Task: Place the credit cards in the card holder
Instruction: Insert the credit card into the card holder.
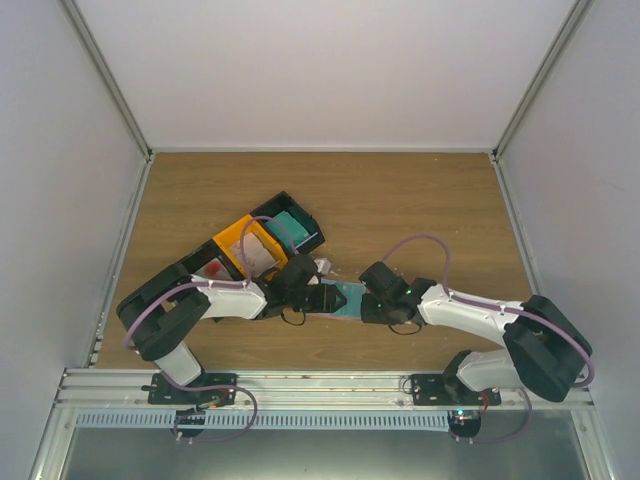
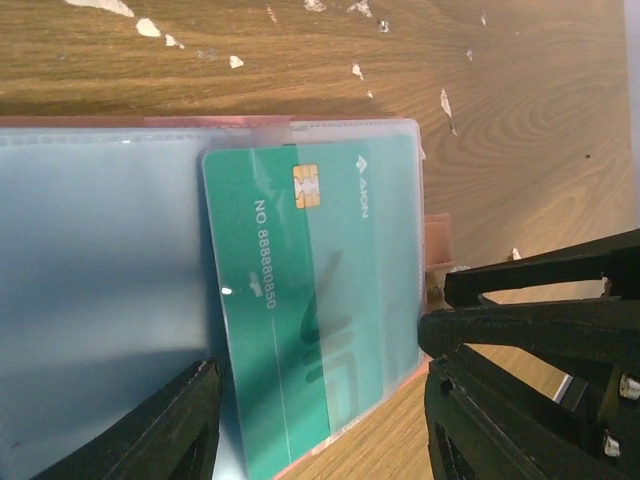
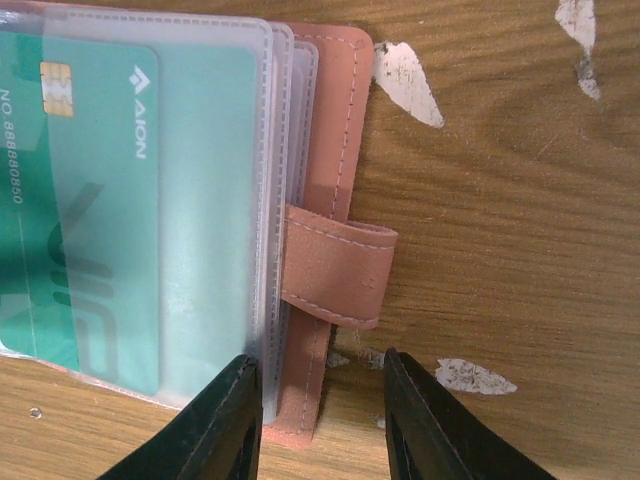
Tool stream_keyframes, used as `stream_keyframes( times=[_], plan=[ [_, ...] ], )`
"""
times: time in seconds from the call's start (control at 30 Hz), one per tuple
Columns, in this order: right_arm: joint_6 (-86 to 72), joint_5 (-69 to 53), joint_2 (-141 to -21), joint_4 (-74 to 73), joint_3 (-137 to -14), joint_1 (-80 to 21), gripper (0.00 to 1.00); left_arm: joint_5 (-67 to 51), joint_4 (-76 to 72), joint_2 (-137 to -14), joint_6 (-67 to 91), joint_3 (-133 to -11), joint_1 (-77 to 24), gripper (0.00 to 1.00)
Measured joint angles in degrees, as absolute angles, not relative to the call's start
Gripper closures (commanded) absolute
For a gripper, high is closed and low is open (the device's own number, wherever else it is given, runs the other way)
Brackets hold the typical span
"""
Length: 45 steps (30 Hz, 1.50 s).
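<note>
**Top view, 9 to 3 o'clock**

- At 11 o'clock from the left wrist sits an orange plastic bin point(image 1: 232, 240). A black plastic bin point(image 1: 304, 215) stands against its 2 o'clock side, with something flat and teal inside (another card? too small to tell).
- Left gripper point(image 2: 318, 375): the jaws are spread wide and pinch nothing.
- A teal-green plastic credit card with a gold chip point(image 2: 300, 320) lies dead ahead of it at 12 o'clock. The card's near end sits between the two fingers and, as far as shows, touches neither.
- In the left wrist view the card's long axis runs 12 to 6, in line with the gripper's reach.
- The card sits in a frosted clear plastic sleeve point(image 3: 262, 150), with its 3 o'clock long edge still well short of the sleeve's seam. The sleeve front covers roughly that half of the card. It is not yet fully home.
- The salmon-pink leather-like card holder point(image 3: 335, 120) lies open and flat on the brown wood-grain table point(image 3: 500, 250). The left gripper is at its 9 o'clock and the right at its 3.
- The holder's strap tab point(image 3: 335, 275) points to 3 o'clock in the right wrist view.
- Right gripper point(image 3: 318, 375): the jaws are partly spread and straddle the holder's near edge. One finger is at the sleeves' edge. The other is over bare wood just beside the cover, so nothing is clamped.
- White paint-like scraps point(image 3: 405, 80) fleck the wood.

**Judgement**

- This card looks only partly in, so a push further in likely comes next.
- The bins lie at 10 to 11 o'clock from the left gripper, so the left arm is nearer to them.
- The right arm is better placed to steady the holder.
</note>
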<state>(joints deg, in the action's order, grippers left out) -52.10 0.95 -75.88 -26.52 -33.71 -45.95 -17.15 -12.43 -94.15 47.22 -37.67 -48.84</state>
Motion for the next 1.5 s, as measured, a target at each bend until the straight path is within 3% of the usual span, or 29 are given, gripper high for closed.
stream_keyframes(
  times=[0.23,0.37,0.5,1.27,1.5],
  plan=[
    [-52.05,0.95,-75.99,-26.50,-33.71,-45.95,0.64,-14.85,-6.00,-92.82,47.57,-39.22,-49.32,0.56],
    [-51.81,0.73,-76.07,-26.22,-33.71,-45.95,0.62,-14.35,-4.62,-94.04,47.42,-40.34,-49.47,0.73],
    [-51.64,0.12,-76.07,-25.87,-33.69,-45.95,0.61,-14.44,-4.16,-96.20,46.85,-41.91,-49.89,0.78],
    [-53.56,2.04,-70.06,-25.45,-32.16,-45.63,0.54,-25.47,-5.96,-100.25,43.44,-44.71,-50.26,0.66],
    [-54.50,4.10,-70.04,-27.09,-31.46,-45.08,0.55,-25.67,-4.93,-100.33,42.52,-45.50,-50.43,0.57]
  ],
)
